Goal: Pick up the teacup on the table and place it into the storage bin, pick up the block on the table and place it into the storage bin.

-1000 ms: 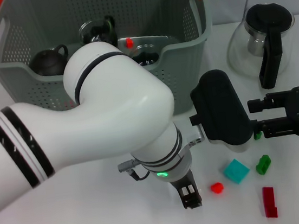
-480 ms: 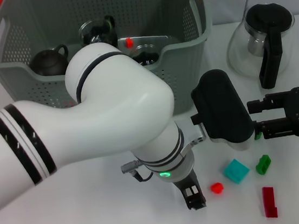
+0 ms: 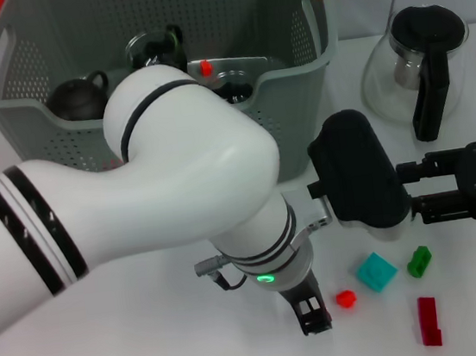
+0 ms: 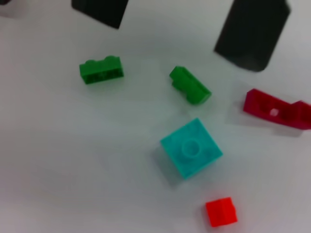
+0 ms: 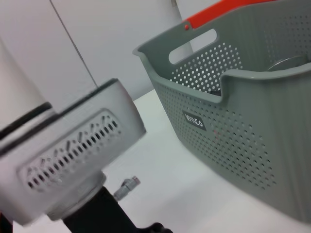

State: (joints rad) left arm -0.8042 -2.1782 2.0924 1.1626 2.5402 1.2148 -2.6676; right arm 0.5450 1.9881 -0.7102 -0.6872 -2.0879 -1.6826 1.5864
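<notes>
The storage bin [image 3: 293, 58] is set at the back of the table [image 3: 111, 350]; a jug [image 3: 420, 69] is placed to its right; in front, blocks [image 3: 376, 271] are scattered; the left gripper [image 3: 314, 318] is positioned just left of them; the right gripper [image 3: 414, 195] is held behind them.

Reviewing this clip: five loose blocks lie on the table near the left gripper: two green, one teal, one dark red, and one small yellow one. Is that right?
Not quite. The small block is bright red, not yellow, as the left wrist view shows. The rest holds: two green blocks, a teal block and a dark red block lie on the table near the left gripper.
</notes>
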